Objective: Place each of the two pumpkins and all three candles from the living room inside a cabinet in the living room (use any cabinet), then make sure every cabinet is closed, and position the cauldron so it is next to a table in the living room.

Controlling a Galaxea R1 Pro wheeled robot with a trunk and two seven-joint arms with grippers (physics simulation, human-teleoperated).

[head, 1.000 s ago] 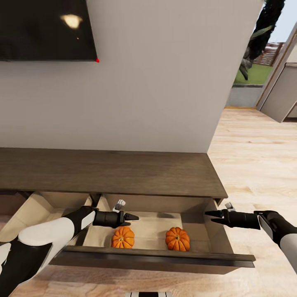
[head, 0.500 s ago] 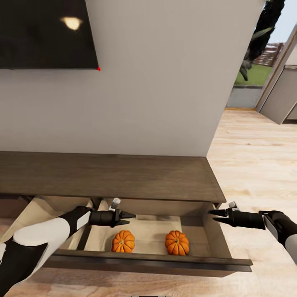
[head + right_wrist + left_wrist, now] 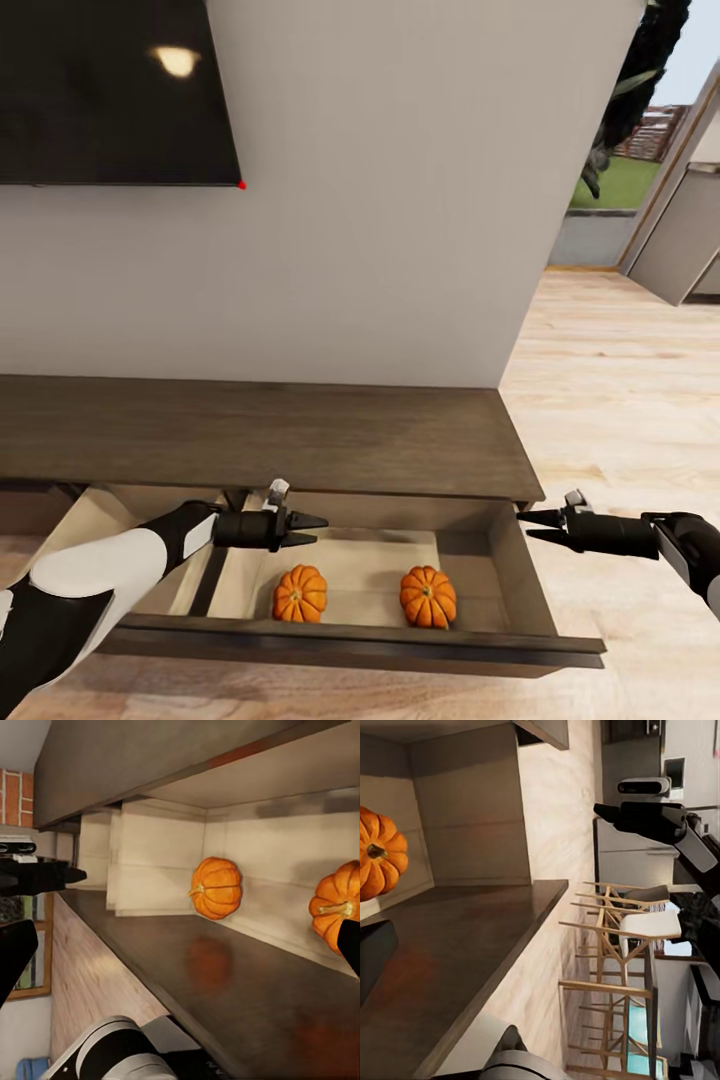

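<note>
Both pumpkins (image 3: 300,593) (image 3: 428,596) lying in the open cabinet (image 3: 300,440) drawer, below and between the grippers — left (image 3: 312,530) and right (image 3: 530,526) drawn slightly apart since a second ago, fingers slightly spread, empty. Candles next, probably.

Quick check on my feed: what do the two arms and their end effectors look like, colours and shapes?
Both arms have glossy white shells with black joint sections. Each narrows to a black cylindrical wrist. The left end effector and right end effector are black, with two slim pointed fingers. A small light grey block sits on top of each wrist. No loose cables or markings are visible.
</note>
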